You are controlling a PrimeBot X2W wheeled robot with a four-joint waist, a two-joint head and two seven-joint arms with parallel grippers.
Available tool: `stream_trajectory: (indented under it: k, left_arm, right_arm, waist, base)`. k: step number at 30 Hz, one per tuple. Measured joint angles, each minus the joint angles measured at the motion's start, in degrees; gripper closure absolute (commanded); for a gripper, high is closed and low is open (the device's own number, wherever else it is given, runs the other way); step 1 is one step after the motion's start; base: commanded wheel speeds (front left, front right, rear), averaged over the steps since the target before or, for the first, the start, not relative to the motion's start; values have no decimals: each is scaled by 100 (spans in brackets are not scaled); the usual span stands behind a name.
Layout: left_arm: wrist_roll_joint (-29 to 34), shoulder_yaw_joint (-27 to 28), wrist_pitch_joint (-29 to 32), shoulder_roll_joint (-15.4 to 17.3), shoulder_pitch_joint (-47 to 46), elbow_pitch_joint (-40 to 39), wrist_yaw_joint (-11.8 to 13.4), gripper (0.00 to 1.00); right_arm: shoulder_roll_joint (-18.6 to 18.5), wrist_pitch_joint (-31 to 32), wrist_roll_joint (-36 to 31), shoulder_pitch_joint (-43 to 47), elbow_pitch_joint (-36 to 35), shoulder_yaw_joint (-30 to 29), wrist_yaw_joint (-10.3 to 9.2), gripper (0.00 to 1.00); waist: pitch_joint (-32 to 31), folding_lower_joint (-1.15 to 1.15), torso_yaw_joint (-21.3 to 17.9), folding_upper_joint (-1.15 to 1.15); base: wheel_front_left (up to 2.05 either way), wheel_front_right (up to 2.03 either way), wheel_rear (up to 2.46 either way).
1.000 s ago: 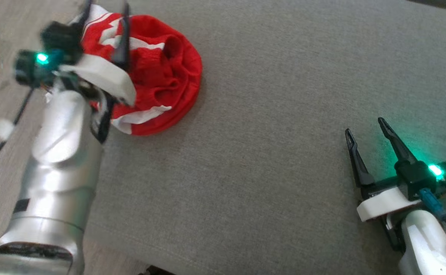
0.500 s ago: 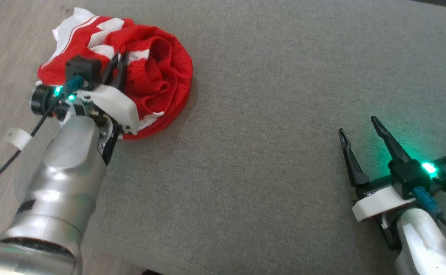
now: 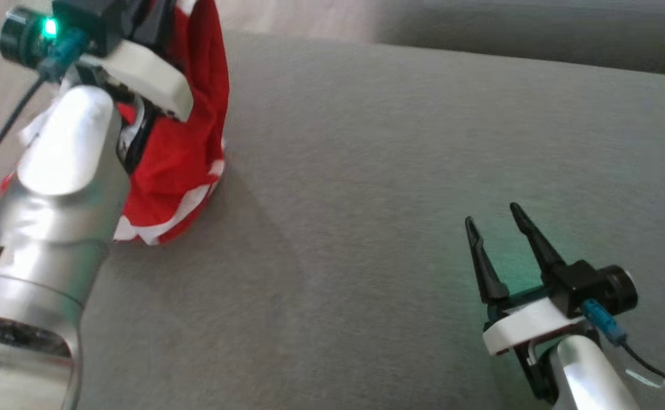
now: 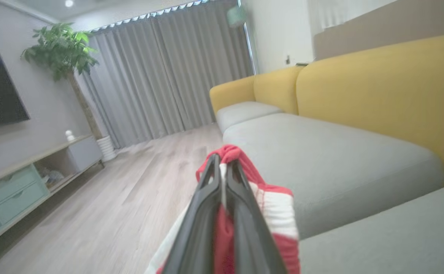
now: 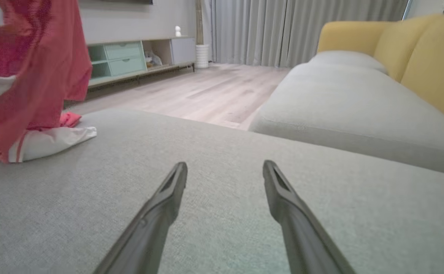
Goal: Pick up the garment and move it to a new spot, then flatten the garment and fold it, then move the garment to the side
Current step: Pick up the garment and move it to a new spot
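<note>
- You have no text, label, brand, number or sign to read in any view.
- The garment [image 3: 201, 114] shows you white bands on red. Whether any of them form letters cannot be told.

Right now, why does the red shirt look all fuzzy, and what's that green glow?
Right wrist view: the garment at the left is smeared, probably motion blur, while the cushion looks sharper. Head view: a green glow tints the cushion beside the right gripper; the left wrist's lamp shines green too.
</note>
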Motion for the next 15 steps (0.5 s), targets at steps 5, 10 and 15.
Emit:
stream_trajectory:
  k: [5, 10, 15]
  left_arm:
    - [-116, -141, 289, 76, -149, -845, 1, 100]
    - [-249, -13, 463, 102, -459, -1684, 235, 100]
    - [-320, -1, 697, 118, -543, -2091, 290, 100]
  right_arm:
    - [46, 1, 130, 117, -74, 80, 0, 0]
    - [63, 1, 891, 131, -263, 102, 0, 0]
    - [71, 1, 1144, 90, -369, 119, 0, 0]
  waist:
    - [-266, 0, -781, 0]
    - [-383, 0, -1670, 0]
    - [-360, 1, -2373, 0]
  base:
    - [0, 0, 0]
    - [0, 0, 0]
    - [0, 0, 0]
